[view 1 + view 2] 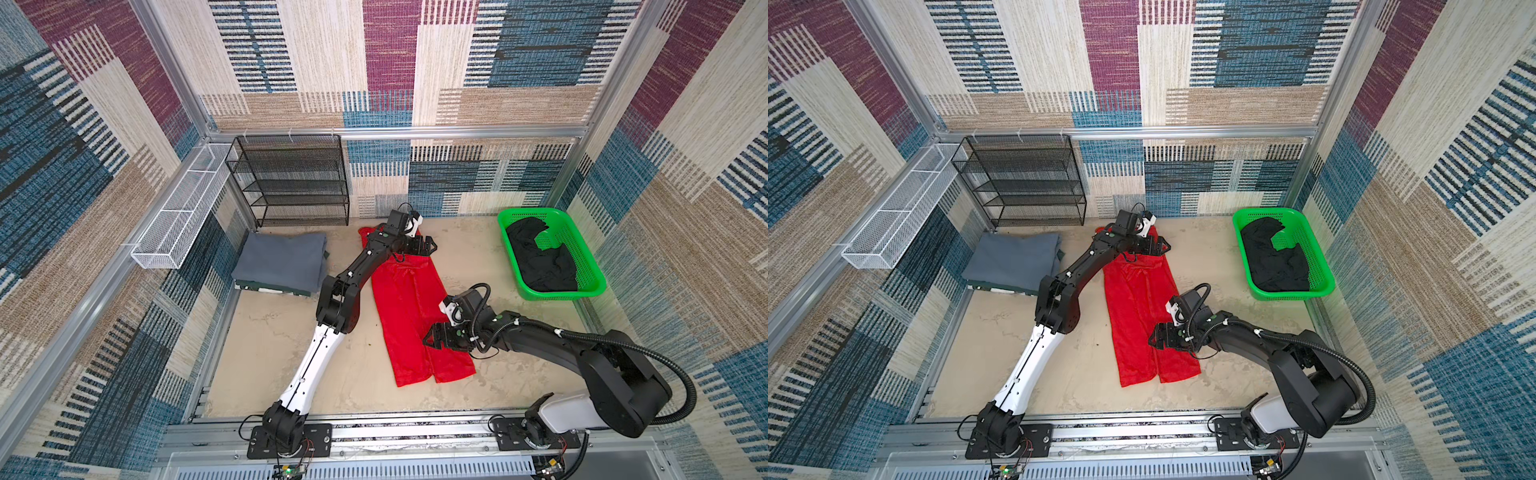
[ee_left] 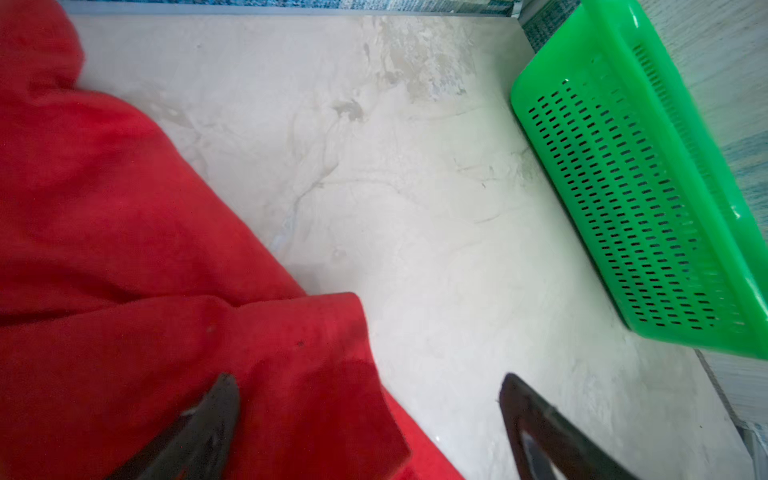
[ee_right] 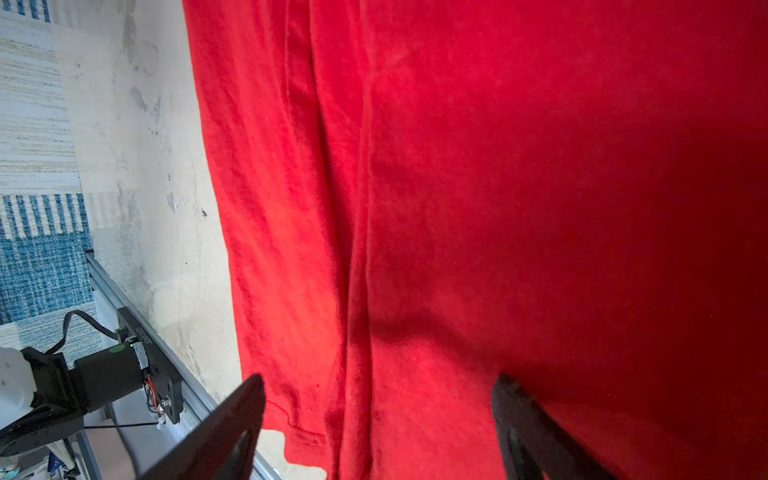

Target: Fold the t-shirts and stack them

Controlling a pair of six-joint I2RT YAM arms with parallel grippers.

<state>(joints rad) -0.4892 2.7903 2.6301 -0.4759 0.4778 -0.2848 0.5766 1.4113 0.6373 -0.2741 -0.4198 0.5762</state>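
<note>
In both top views the red pair of trousers [image 1: 407, 307] lies flat on the table [image 1: 291, 365] as a long narrow strip beside the green basket [image 1: 557, 294], its long axis roughly parallel to the basket's long wall. The black t-shirt [image 1: 540, 266] sits crumpled inside the basket. The grey t-shirt [image 1: 278, 266] lies folded beyond the red trousers, farther from the basket. The left gripper [image 1: 430, 245] hangs over the strip's far end, about level with the basket's back corner, jaws spread and holding nothing. The right gripper [image 1: 1152, 336] hovers over the strip's basket-side edge near the hem, past the basket's front wall, also spread and empty. The left wrist view shows the open fingers [image 2: 220, 407] straddling the cloth's basket-facing border, one over red, one over bare table. The right wrist view shows the fingers [image 3: 245, 407] wide apart above the red cloth, with the stitched hem just beside them. By my reading, the strip next needs halving across its length, and each arm is nearest its own end: right to hem, left to waist.
</note>
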